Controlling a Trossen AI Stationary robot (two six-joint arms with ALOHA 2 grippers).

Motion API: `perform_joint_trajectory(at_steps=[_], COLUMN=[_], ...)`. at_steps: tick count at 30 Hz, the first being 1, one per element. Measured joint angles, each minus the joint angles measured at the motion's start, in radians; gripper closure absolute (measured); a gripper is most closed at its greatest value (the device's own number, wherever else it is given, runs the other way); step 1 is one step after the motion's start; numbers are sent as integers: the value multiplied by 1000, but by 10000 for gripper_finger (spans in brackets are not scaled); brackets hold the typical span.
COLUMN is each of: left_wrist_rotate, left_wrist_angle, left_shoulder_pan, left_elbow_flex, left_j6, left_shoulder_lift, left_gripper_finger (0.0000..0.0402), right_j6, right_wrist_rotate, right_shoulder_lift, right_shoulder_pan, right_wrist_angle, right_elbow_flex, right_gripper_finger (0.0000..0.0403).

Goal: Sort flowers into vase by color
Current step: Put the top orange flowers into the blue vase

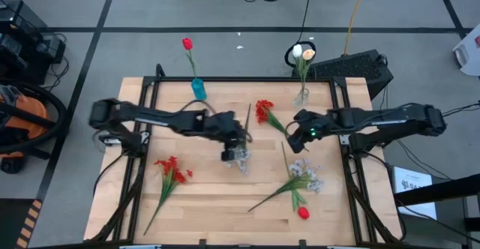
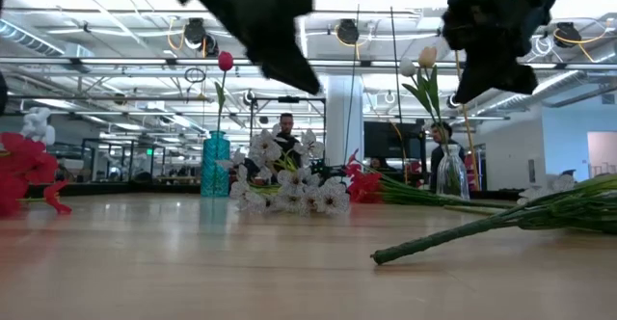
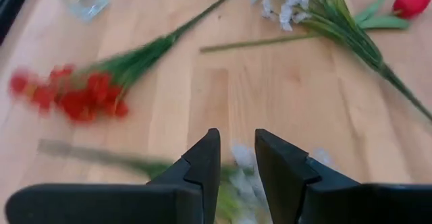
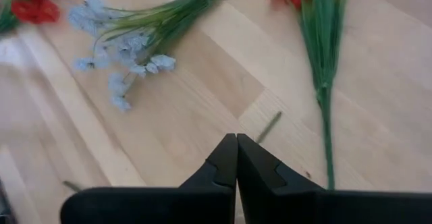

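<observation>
So we've got fake flowers with thin green stems scattered over the wooden table [image 1: 217,204]. A pale bluish-white fluffy spray [image 1: 240,157] lies mid-table right under our left hand [image 1: 229,153], whose fingers stand a narrow gap apart with nothing between them. A red clustered bloom [image 1: 263,112] lies toward the back, near our right hand [image 1: 299,137], which is pinched fully closed on nothing. Another red clustered bunch [image 1: 171,170] sits at front left, and a second pale spray [image 1: 307,178] lies front right with a red tulip bud [image 1: 303,213] just beside it. One red tulip stands in the blue vase [image 1: 198,88], cream-white tulips in the clear vase [image 1: 301,97]. No readable writing anywhere that we can spot.
</observation>
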Motion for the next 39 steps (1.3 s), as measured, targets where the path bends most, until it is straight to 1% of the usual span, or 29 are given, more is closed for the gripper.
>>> perform_joint_trajectory(at_steps=[3, 6, 8, 11, 13, 18, 21, 25, 28, 30, 35, 37, 39], left_wrist_rotate=[-90, -194, -262, -352, -407, -523, -555, -590, -629, -633, -634, -634, -635], left_wrist_angle=[45, 59, 45, 36, 45, 47, 34, 37, 43, 45, 64, 88, 118], left_shoulder_pan=[-50, -120, -171, -243, -287, -370, -403, -431, -440, -441, -441, -441, -441], left_elbow_flex=[-92, -137, -163, -174, -175, -174, -174, -174, -174, -174, -174, -174, -174], left_j6=[-90, -133, -160, -195, -195, -244, -275, -319, -334, -350, -353, -353, -353], left_shoulder_lift=[-106, -195, -249, -300, -319, -336, -335, -335, -334, -334, -334, -334, -334], left_gripper_finger=[302, 302, 302, 302, 302, 302, 302, 302, 302, 302, 302, 302, 302], right_j6=[-29, -63, -118, -236, -307, -415, -454, -484, -531, -545, -545, -549, -550], right_wrist_rotate=[0, -5, -6, -3, 1, 26, 24, 8, -34, -33, -28, -31, -38], right_shoulder_lift=[79, 150, 190, 242, 280, 401, 478, 557, 609, 645, 732, 754, 764], right_shoulder_pan=[-4, -34, -63, -102, -134, -228, -260, -272, -272, -272, -272, -272, -270], right_wrist_angle=[40, 57, 73, 72, 89, 76, 49, 8, -12, -40, -101, -101, -85], right_elbow_flex=[0, 1, 5, 37, 72, 162, 196, 206, 206, 206, 213, 216, 217], right_gripper_finger=[403, 403, 403, 400, 392, 349, 315, 271, 247, 236, 225, 231, 250])
